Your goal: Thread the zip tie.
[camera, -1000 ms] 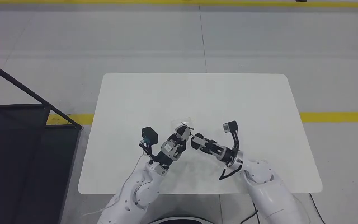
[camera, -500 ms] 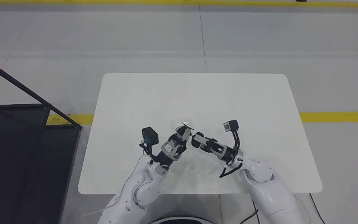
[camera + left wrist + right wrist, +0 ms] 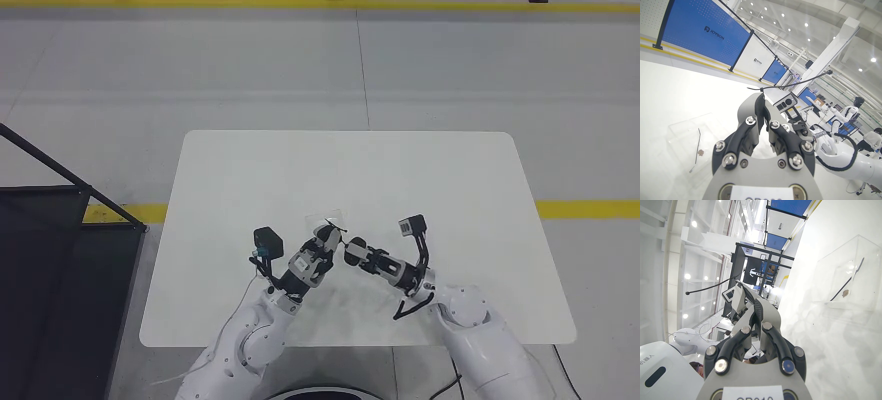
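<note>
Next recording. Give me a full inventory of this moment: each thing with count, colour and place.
zip ties: two, black, one threaded through the head of the other, held up off the table by the left tool.
clear box: one, transparent, on the table beyond both tools.
thin strip: one, dark, lying in the clear box.
small scrap: one, brown, in the box beside the strip.
table: one, white.
left tool: one, grey and black, shut on one zip tie.
right tool: one, grey and black, shut, close to the left tool.

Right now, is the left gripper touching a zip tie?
Touching. The left wrist view shows one zip tie pinched between the shut pads of the left gripper, with its head sticking out past the tips.
</note>
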Controlling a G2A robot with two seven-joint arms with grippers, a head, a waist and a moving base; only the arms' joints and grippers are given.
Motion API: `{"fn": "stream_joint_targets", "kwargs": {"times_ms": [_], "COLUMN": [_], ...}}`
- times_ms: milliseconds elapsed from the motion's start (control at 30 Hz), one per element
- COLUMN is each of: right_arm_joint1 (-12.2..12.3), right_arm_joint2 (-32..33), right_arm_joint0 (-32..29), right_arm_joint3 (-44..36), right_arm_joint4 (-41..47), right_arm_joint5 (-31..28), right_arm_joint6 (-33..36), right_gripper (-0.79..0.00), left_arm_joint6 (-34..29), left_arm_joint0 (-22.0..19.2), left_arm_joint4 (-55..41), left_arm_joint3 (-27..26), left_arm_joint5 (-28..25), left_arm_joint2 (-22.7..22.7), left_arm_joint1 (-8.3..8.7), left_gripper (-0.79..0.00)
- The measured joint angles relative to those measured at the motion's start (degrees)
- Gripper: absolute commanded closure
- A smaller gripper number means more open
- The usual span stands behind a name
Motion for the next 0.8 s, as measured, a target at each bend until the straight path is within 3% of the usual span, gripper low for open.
{"fn": "stream_joint_targets", "kwargs": {"times_ms": [67,133,167,367,467,633,700,800], "right_arm_joint1": [0.0,0.0,0.0,0.1,0.1,0.3,0.3,0.5], "right_arm_joint2": [0.1,0.2,0.3,0.8,1.0,1.6,2.0,2.7], "right_arm_joint0": [0.0,-0.1,-0.2,-0.5,-0.6,-0.5,-0.6,-0.9], "right_arm_joint3": [0.0,-0.1,-0.1,-0.2,-0.1,0.2,0.2,0.2], "right_arm_joint4": [0.1,0.4,0.5,1.5,2.2,3.4,4.1,6.6], "right_arm_joint5": [-0.2,-0.6,-0.8,-1.3,-1.5,-1.7,-1.9,-2.2], "right_arm_joint6": [0.0,-0.1,-0.2,-0.4,-0.2,0.6,0.8,2.4], "right_gripper": [0.0,0.0,0.0,0.0,0.0,0.0,0.0,0.0], "left_arm_joint6": [0.0,-0.2,-0.3,-1.0,-1.3,-1.3,-1.5,-2.2], "left_arm_joint0": [0.0,0.1,0.0,-0.1,-0.1,0.2,0.6,1.7], "left_arm_joint4": [-0.2,-0.4,-0.5,-0.8,-0.7,-0.6,-1.7,-3.9], "left_arm_joint3": [0.0,0.0,0.0,-0.1,-0.1,0.0,-0.1,-0.5], "left_arm_joint5": [0.0,0.0,0.0,-0.3,-0.8,-1.6,-2.9,-5.8], "left_arm_joint2": [0.0,0.0,0.0,0.0,0.1,-0.2,-0.7,-2.3], "left_arm_joint1": [-0.02,-0.04,-0.05,-0.08,-0.07,0.03,0.15,0.53], "left_gripper": [-0.025,-0.2,-0.351,-0.425,-0.603,-0.65,-0.733,-0.76]}}
